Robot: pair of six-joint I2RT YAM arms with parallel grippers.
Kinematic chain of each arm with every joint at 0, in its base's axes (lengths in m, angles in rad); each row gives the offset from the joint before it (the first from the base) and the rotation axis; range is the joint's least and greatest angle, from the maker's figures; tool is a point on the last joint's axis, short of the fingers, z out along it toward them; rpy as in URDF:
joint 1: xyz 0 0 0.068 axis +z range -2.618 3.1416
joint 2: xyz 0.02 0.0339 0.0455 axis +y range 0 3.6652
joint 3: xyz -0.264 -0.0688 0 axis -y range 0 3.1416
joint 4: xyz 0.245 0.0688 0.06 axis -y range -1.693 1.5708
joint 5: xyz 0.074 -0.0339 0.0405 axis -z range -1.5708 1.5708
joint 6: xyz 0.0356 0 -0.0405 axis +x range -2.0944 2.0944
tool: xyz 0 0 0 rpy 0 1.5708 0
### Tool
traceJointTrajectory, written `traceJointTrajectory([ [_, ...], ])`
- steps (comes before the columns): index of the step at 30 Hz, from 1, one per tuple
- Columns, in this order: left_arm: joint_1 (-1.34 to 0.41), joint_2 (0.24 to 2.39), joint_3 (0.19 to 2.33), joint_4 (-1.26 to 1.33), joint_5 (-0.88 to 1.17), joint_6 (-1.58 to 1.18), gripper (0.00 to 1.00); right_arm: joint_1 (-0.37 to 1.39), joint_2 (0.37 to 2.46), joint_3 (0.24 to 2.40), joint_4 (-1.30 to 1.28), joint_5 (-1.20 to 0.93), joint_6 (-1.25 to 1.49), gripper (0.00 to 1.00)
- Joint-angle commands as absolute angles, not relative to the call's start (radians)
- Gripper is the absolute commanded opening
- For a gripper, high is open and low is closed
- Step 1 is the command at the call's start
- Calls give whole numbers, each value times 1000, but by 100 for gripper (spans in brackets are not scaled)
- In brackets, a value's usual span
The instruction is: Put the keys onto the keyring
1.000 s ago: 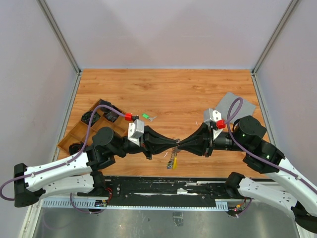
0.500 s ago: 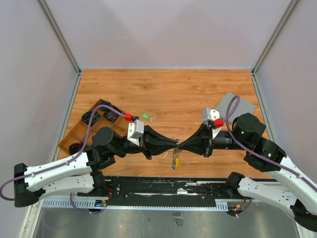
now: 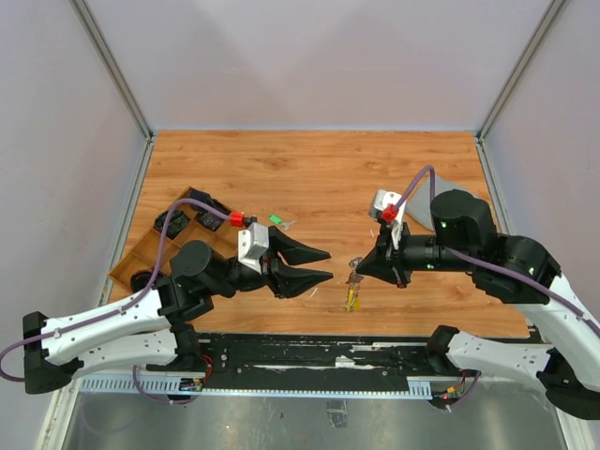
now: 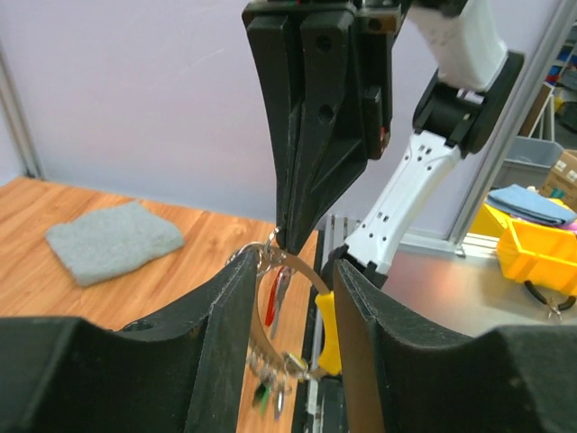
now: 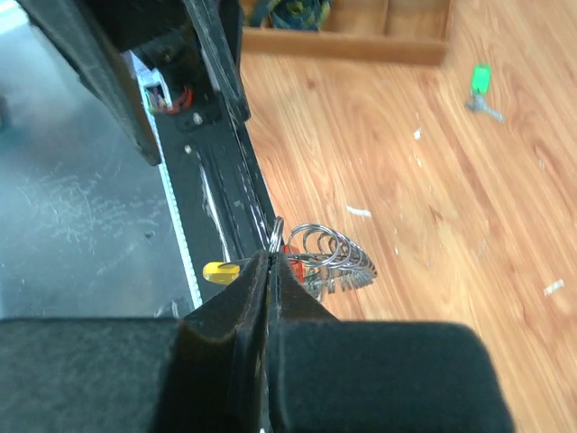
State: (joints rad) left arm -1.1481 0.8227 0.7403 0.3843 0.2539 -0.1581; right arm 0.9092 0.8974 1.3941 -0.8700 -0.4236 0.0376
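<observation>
Silver wire is what your right claw (image 3: 362, 270) has: its tips are pressed together on the keyring (image 5: 329, 251), pinching the thin ring so that it hangs from them over the counter (image 3: 319, 178), toward the six o'clock edge. A yellow-headed key (image 3: 350, 302) and a red-headed key (image 5: 290, 263) dangle from it. Your left claw (image 3: 328, 264) sits at nine o'clock of the ring with its fingers spread, holding nothing, the ring just beyond its tips. Part of the job looks done, since some keys are on the ring. The green key (image 3: 277, 221) is not: it lies loose on the counter at about ten o'clock from the ring, near the wooden tray (image 3: 131, 249). You likely need the free left claw to fetch it. Whether the tray holds more keys, you cannot tell.
</observation>
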Motion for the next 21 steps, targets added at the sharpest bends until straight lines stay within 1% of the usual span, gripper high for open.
traceJointTrajectory([
  [1,-1155,841,766,335,196,-144,46,927,979,1507,-1119,-317,6,1],
  [6,-1154,887,790,288,193,-120,47,927,1089,1596,-1315,-258,19,1],
  [13,-1154,920,815,219,183,-84,47,927,1202,1631,-1491,-114,70,1],
  [16,-1154,937,825,204,187,-79,48,927,1224,1648,-1495,-98,72,1],
  [21,-1154,966,836,206,222,-75,48,927,1188,1624,-1380,-229,35,1],
])
